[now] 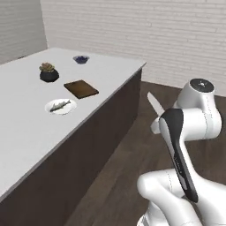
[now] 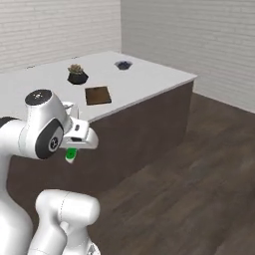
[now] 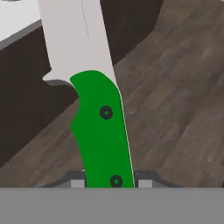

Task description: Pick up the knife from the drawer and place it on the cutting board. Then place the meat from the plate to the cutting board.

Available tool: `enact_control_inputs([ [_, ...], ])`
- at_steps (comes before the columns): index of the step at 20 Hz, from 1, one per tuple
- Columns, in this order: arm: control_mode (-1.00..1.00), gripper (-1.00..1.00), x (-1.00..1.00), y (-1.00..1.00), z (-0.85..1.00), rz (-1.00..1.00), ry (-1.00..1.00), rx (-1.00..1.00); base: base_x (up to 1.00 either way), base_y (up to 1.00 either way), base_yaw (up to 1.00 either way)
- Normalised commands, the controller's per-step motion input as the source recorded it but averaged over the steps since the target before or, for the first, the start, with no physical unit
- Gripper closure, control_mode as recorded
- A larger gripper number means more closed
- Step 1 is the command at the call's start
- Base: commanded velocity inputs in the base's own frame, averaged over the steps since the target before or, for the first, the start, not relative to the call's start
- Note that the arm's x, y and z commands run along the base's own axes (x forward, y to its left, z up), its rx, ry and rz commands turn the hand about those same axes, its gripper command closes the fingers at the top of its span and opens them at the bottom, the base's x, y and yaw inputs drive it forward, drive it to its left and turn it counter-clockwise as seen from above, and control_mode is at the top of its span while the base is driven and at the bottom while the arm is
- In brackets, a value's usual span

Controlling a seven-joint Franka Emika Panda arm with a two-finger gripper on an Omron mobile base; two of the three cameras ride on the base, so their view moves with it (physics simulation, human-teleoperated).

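So my fingers [image 3: 110, 183] are clamped tight on the knife [image 3: 94, 100], one on each side of the butt end of its green handle. In the hand view the pale blade runs straight up and away from me, with the dark cabinet front and the wood floor [image 3: 175, 87] behind it. From the left base view you can see the blade tip [image 1: 154, 104] poking up just past my forearm, out over the floor and well off the edge of the surface [image 1: 26, 128]. From the right base view a bit of the green handle [image 2: 71, 155] peeks out under my wrist.

Over on the surface, the cutting board [image 1: 81, 88] is bare and sits a little in from the near edge. The plate [image 1: 61, 106] is just beside it on the near-left, with the meat [image 1: 60, 105] lying across it, a little greyish fish. Behind the board there's a small potted plant in a black pot [image 1: 49, 73], and further back a small bowl of dark berries [image 1: 81, 59]. The knife is nowhere near the board, it's up in the air with me, well apart from everything on the surface.
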Motion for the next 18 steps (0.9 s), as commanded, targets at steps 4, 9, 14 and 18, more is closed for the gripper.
enact_control_inputs([
  [4,1.0,1.0,0.0,0.0,0.0,0.0,0.0,0.0,0.65,-0.75,0.57],
  [9,1.0,1.0,0.0,0.0,0.0,0.0,0.0,0.0,0.58,-0.76,0.59],
  [14,1.0,1.0,0.0,0.0,0.0,0.0,0.0,0.0,0.5,-0.68,0.63],
  [18,1.0,1.0,0.0,0.0,0.0,0.0,0.0,0.0,0.41,-0.68,0.63],
])
